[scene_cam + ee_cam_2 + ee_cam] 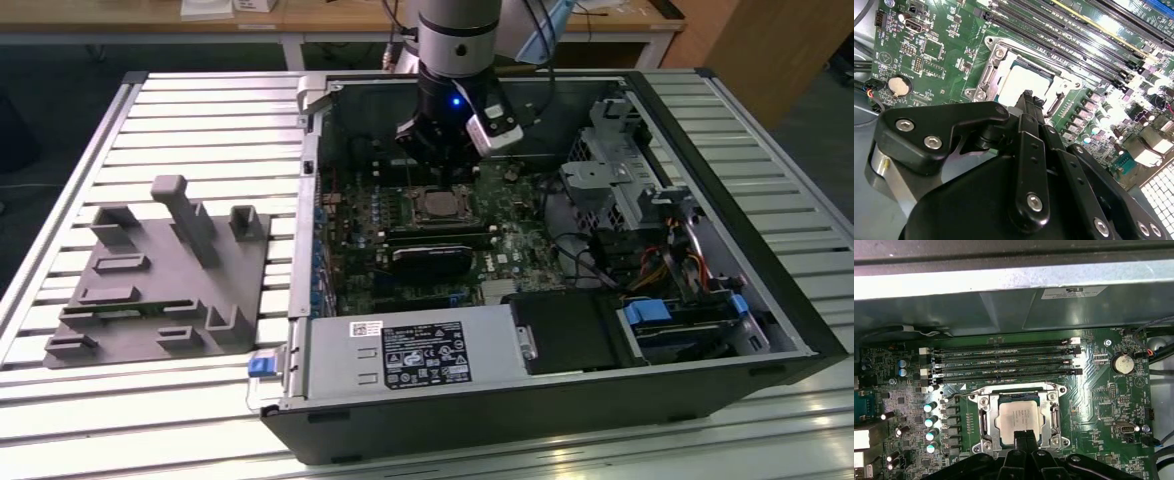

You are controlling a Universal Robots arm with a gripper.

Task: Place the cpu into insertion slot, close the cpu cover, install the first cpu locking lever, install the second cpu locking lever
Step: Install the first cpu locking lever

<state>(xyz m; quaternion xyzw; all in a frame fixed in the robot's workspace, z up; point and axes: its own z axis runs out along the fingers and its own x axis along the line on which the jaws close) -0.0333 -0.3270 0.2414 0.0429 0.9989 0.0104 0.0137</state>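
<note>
Hovering over socket: tool (1024,435) fingers together, tips just above cpu (1020,414) | cpu seated in insertion slot (1019,396) of green motherboard (1094,405) | cpu cover (1054,414) lying flat around it.

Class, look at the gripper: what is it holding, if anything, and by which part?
Nothing. The gripper is shut with nothing between its fingertips, near the cpu, which lies seated in the motherboard.
</note>
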